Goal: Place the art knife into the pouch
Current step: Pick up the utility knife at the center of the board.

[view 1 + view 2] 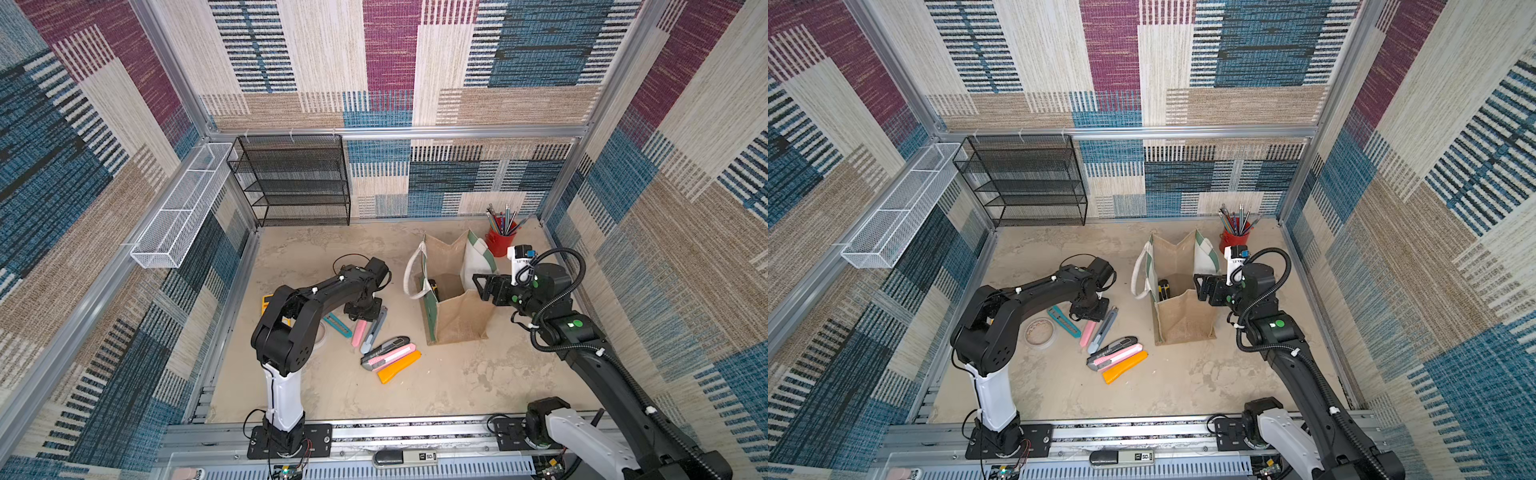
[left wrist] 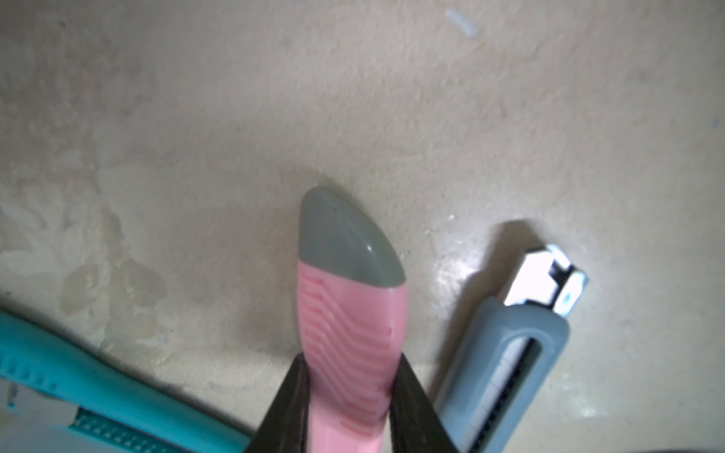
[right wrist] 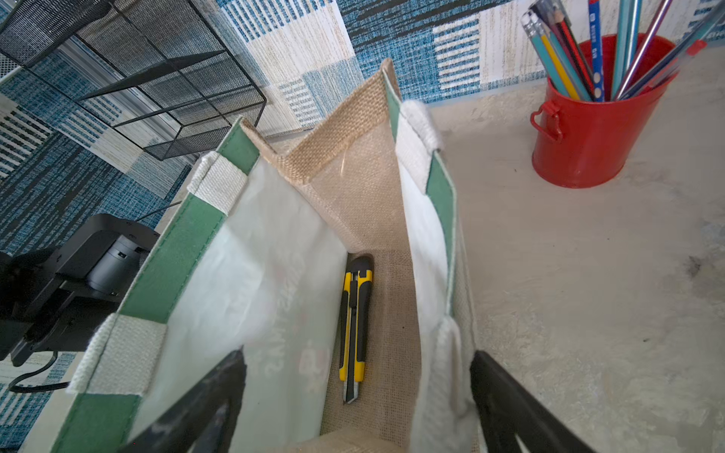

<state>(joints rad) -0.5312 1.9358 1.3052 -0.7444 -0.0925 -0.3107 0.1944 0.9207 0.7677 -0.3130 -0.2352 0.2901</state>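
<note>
Between the left claw's [image 2: 349, 396] fingers, pink art knife [image 2: 347, 313].

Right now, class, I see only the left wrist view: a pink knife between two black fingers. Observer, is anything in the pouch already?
Observer: Yes. A yellow-and-black knife lies on the bottom of the pouch.
Operator: Is the pouch ready to take another?
Observer: It stands upright with its mouth open in both top views.
Operator: What is the other arm doing?
Observer: The right gripper is open at the pouch's rim.
</note>
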